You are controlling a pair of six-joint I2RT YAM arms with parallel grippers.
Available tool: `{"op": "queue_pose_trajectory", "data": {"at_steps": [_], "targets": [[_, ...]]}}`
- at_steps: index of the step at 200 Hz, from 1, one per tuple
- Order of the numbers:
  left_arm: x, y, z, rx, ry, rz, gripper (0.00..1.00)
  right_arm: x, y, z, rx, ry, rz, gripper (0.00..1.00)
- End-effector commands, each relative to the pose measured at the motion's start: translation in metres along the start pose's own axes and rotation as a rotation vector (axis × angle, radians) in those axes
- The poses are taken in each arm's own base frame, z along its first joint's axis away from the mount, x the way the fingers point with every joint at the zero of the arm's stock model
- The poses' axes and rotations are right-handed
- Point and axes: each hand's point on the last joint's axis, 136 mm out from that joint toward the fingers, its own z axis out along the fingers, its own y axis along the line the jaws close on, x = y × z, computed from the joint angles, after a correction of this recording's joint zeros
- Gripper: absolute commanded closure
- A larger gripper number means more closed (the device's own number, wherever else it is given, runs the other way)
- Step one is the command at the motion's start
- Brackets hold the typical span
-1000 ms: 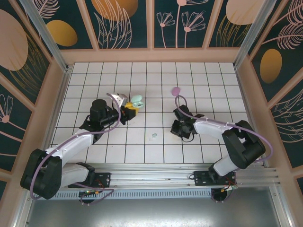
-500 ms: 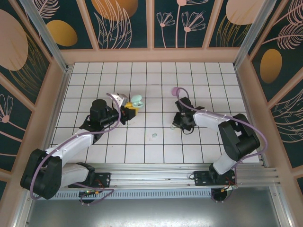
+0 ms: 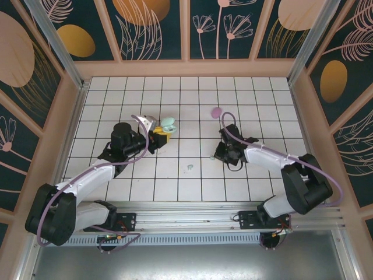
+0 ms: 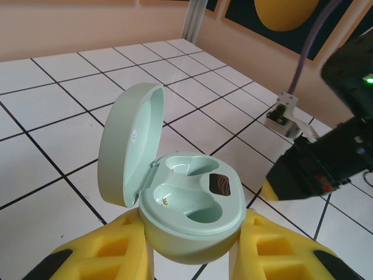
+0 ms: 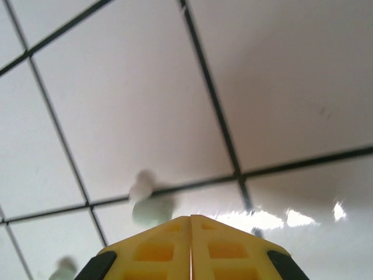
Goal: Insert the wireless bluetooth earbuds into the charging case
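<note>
My left gripper is shut on the mint green charging case, which it holds by the base between its yellow fingers. The lid stands open and both wells are empty. From above the case sits just beyond my left gripper. My right gripper is shut with nothing in it, low over the tiles. A blurred mint green earbud lies just past its tips, and another lies further left. From above, one earbud is beside my right gripper and one lies nearer the front.
A pale purple oval object lies on the tiles behind the right arm. Wooden walls ring the white tiled floor, and a metal rail runs along the near edge.
The right arm shifted: its wrist swung toward the back, then settled slightly forward again, and a mint earbud now shows just left of its tips. The left arm and case stayed still.
</note>
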Motion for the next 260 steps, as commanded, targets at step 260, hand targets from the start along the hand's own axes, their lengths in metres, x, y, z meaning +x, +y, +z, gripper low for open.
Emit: {"op": "queue_pose_trajectory", "data": {"at_steps": [260], "targets": [[-0.019, -0.007, 0.007, 0.022, -0.024, 0.029, 0.95, -0.054, 0.013, 0.027, 0.006, 0.028, -0.018, 0.97]]}}
